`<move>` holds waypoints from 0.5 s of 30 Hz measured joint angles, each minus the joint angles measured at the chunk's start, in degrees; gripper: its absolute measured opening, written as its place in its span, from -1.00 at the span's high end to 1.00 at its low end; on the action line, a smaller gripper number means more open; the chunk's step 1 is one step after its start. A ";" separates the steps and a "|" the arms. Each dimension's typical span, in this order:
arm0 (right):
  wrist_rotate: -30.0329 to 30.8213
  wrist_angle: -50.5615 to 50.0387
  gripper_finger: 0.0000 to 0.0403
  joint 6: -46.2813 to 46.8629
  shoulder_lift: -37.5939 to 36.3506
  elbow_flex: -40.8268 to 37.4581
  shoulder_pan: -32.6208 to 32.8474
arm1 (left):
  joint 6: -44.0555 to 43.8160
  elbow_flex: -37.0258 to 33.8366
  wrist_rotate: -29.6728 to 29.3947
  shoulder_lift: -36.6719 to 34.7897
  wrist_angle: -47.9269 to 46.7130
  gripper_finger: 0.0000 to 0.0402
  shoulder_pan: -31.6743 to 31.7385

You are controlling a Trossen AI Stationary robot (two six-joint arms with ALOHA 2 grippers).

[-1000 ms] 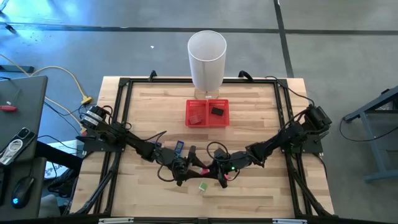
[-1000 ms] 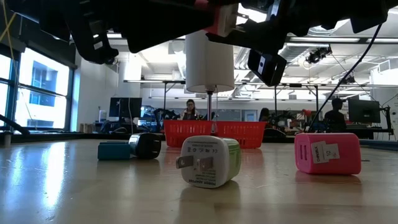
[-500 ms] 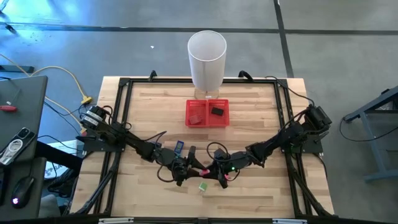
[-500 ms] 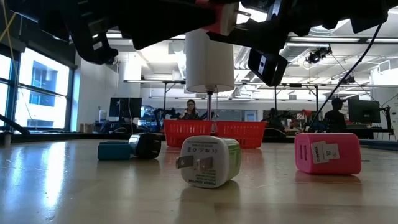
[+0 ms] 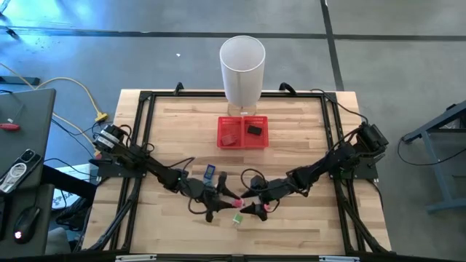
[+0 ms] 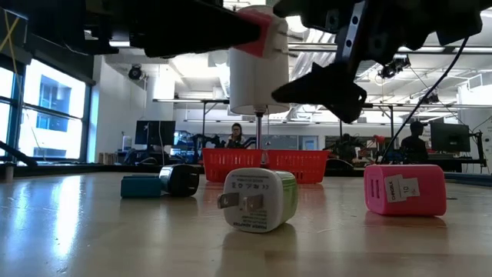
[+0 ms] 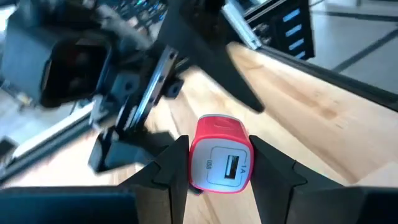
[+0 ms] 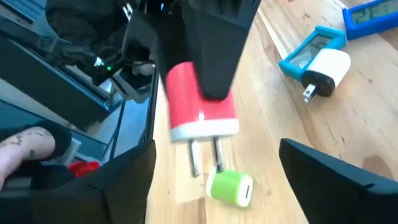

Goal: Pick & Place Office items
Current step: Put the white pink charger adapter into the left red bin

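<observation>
A red-and-white charger hangs above the table's near middle, with my left gripper shut on it. My right gripper stands open just to its right, fingers spread on either side of the prongs without touching. On the table lie a green-white charger, a pink one, a blue piece and a dark plug. The red mesh tray holds a red piece and a dark piece. My left gripper pinches the red charger's two opposite sides between its two fingers. The fingers reach in about level from the table's left. The USB face looks back at the wrist and the white pronged end points to the right gripper. The charger is lifted clear.
The tall white bin stands at the far edge behind the tray. A blue piece and a white plug lie left of the grippers. Black frame rails run along the table's sides. People sit in the room beyond.
My right gripper has opened and let go of the red charger, and its fingers now stand apart from it. The charger stays lifted in my left gripper, shifted slightly toward the table's left.
</observation>
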 joint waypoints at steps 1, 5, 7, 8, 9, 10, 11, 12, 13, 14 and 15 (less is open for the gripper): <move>-0.04 -0.56 -0.64 0.03 0.00 0.00 0.00 | -1.00 0.00 -0.89 -0.31 -1.44 0.38 -0.30; -0.03 -3.63 -0.66 0.07 0.00 0.00 0.04 | -5.65 -0.04 -4.83 -3.13 -8.93 0.38 -1.11; -0.03 -4.61 -0.67 0.17 0.00 0.00 0.04 | -8.08 0.04 -7.04 -5.43 -12.87 0.38 -1.64; -0.03 -4.96 -0.67 0.28 0.00 0.00 0.04 | -8.76 0.06 -8.03 -6.46 -14.46 0.37 -1.89; -0.03 -5.09 -0.67 0.28 0.00 0.00 0.04 | -9.32 0.07 -9.24 -7.48 -15.96 0.37 -2.19; -0.03 -5.09 -0.67 0.29 0.00 0.00 0.04 | -9.67 0.07 -10.51 -8.46 -17.19 0.37 -2.49; -0.03 -5.02 -0.67 0.30 0.00 0.00 0.06 | -9.73 0.07 -11.71 -9.57 -18.43 0.37 -2.70; -0.03 -5.04 -0.67 0.29 0.00 0.00 0.12 | -9.91 0.07 -13.13 -10.66 -19.77 0.37 -2.84; 0.00 -5.09 -0.67 0.30 0.00 0.00 0.18 | -10.53 0.12 -14.81 -11.57 -20.86 0.37 -2.79; 0.08 -5.07 -0.67 0.28 0.00 0.00 0.31 | -11.33 0.32 -16.76 -12.29 -22.17 0.37 -2.58; 0.31 -5.03 -0.67 0.28 0.00 0.00 0.48 | -12.26 0.48 -18.78 -12.87 -23.73 0.37 -2.24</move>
